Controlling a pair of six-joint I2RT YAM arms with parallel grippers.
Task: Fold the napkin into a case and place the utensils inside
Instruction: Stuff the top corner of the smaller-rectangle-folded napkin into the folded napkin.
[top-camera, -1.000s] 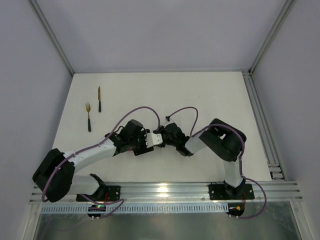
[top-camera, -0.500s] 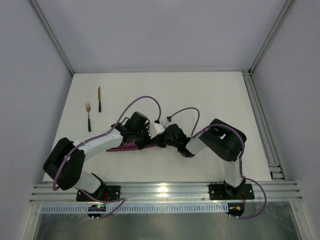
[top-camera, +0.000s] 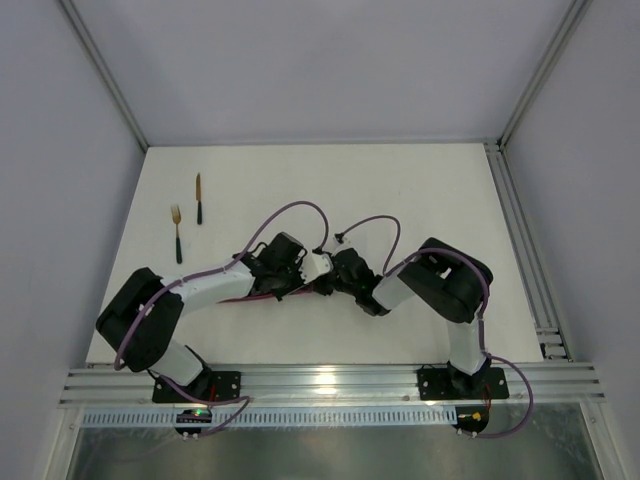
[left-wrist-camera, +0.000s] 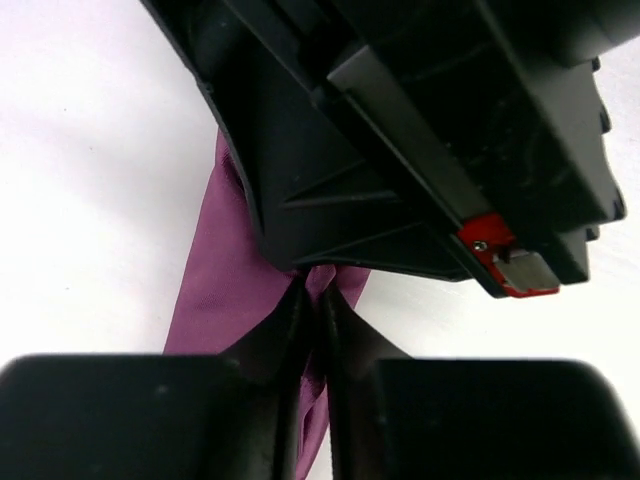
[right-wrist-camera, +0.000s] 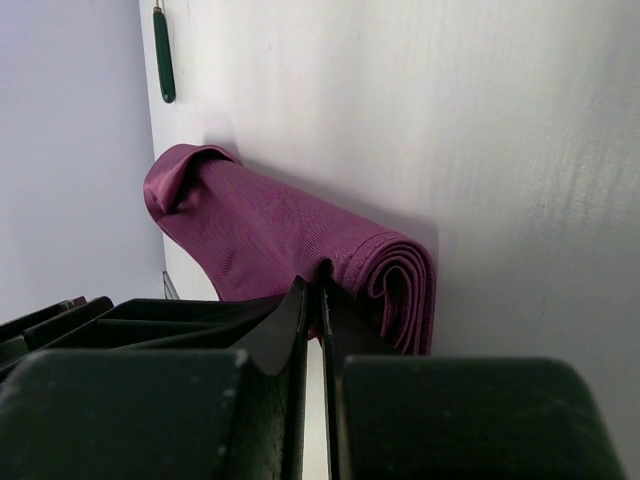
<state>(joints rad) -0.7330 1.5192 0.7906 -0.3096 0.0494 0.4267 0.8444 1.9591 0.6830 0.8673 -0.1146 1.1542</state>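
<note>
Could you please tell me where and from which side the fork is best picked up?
Probably the dark handle end of the fork, coming straight down from above and pinching across its thin width. It lies flat on the table, handle toward the arms, with a gap to the knife beside it.

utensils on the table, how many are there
2. The fork lies at the table's far left; the knife lies just right of it, slightly farther back. Others may be hidden from view.

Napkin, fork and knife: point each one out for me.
napkin (right-wrist-camera: 290, 235), right wrist view, folded upper face.
fork (top-camera: 177, 234), top external view, where head meets handle.
knife (top-camera: 199, 199), top external view, mid length.
</note>
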